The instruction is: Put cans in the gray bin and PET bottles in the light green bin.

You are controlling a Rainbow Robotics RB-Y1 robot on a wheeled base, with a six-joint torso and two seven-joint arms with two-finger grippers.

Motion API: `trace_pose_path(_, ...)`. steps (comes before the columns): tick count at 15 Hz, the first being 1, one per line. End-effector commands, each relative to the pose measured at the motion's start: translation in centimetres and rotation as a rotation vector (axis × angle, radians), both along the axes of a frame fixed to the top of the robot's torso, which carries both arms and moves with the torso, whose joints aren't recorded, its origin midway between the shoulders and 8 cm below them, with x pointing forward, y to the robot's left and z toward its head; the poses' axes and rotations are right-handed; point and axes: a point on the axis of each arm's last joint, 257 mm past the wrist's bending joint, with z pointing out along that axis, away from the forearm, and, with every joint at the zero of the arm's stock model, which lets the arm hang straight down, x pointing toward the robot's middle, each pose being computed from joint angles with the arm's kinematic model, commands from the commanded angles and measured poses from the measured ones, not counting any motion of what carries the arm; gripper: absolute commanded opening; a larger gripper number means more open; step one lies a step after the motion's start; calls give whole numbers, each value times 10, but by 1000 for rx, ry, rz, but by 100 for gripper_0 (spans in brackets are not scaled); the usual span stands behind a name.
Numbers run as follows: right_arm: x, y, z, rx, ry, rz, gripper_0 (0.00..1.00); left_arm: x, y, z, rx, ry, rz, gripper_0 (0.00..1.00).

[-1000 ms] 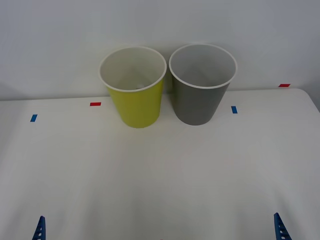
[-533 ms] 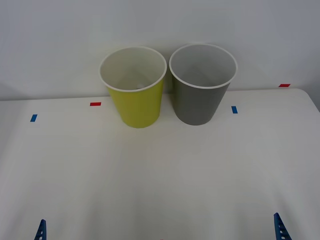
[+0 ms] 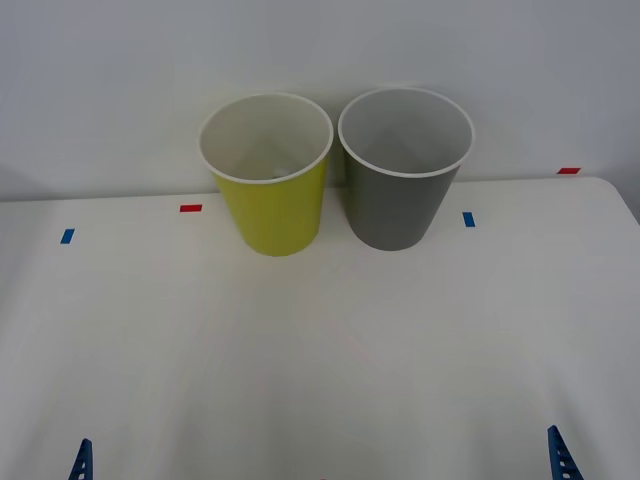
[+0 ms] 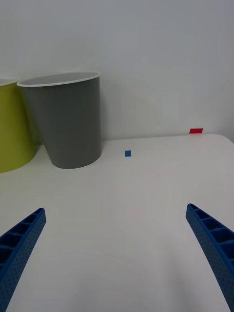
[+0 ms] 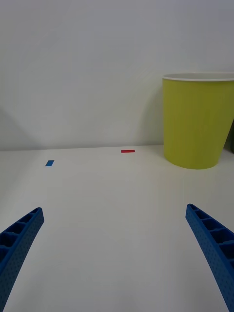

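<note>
The left gripper [image 5: 117, 258] is held well above the near edge of the white table [image 3: 320, 340], its two blue ribbed fingers [image 5: 19, 243] spread wide with nothing between them; in the front view only one fingertip of it pokes up at the near left corner [image 3: 80, 460]. The right gripper [image 4: 117, 253] is parked the same way at the near right corner [image 3: 558, 455], its fingers [image 4: 212, 243] also wide apart and empty. Ahead of the left gripper, well apart from it and off toward the robot's right, stands the light green bin [image 5: 197, 122], upright on the table by the wall, and a red tape mark [image 5: 127, 151] and a blue tape mark [image 5: 49, 163] lie on the table straight ahead of that gripper. Ahead of the right gripper, far off and toward the robot's left, stands the gray bin [image 4: 66, 119], upright, with a blue tape mark [image 4: 127, 153] just beside its base and a red tape mark [image 4: 195, 130] farther out near the table's far edge. From above, the two bins stand side by side, their rims nearly touching, the light green bin [image 3: 268, 180] on the robot's left and the gray bin [image 3: 403, 175] on its right. Something small and pale lies deep in the light green bin; whether it is the PET bottle cannot be told.
</note>
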Motion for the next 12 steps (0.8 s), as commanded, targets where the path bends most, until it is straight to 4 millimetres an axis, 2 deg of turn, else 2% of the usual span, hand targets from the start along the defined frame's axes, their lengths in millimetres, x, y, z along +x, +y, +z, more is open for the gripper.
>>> trace_pose_path(1, 0, 0, 0, 0, 0, 0, 100, 0, 0, 0, 0, 0, 0, 100)
trace_pose_path(12, 0, 0, 0, 0, 0, 0, 100, 0, 0, 0, 0, 0, 0, 100)
